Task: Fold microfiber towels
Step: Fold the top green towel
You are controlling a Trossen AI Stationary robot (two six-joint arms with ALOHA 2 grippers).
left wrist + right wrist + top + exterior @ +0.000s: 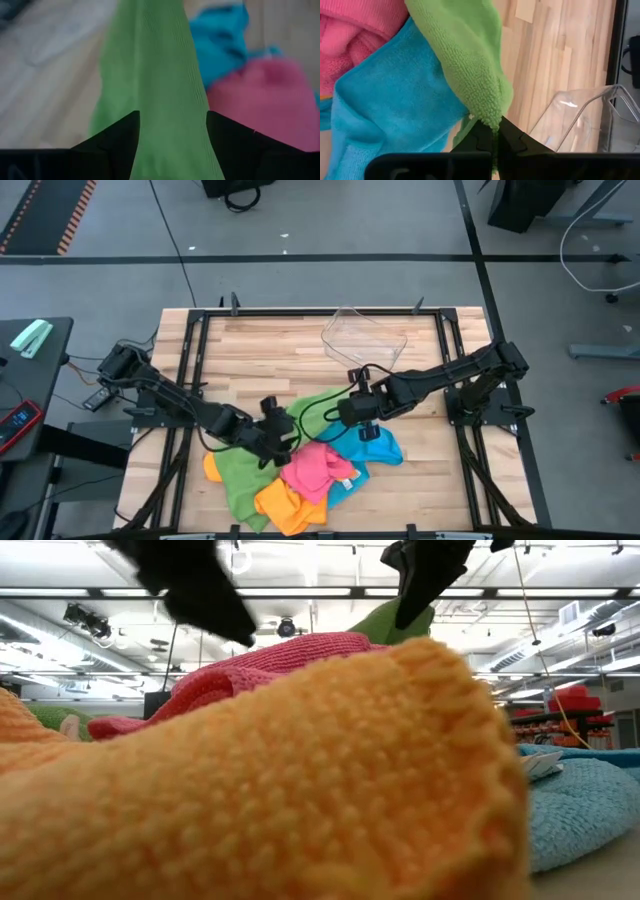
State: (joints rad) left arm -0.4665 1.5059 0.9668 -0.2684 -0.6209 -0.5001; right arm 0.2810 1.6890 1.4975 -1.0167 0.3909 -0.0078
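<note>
One gripper holds one green towel (318, 408), stretched above the heap near the table's front. Right gripper (495, 131): pinching a corner. Left gripper (172, 132): fingers spread around the cloth. We should re-pinch left, then pull it taut.

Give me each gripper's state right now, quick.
Left gripper: jaws open, green towel lying between them.
Right gripper: shut on the green towel's edge.
</note>
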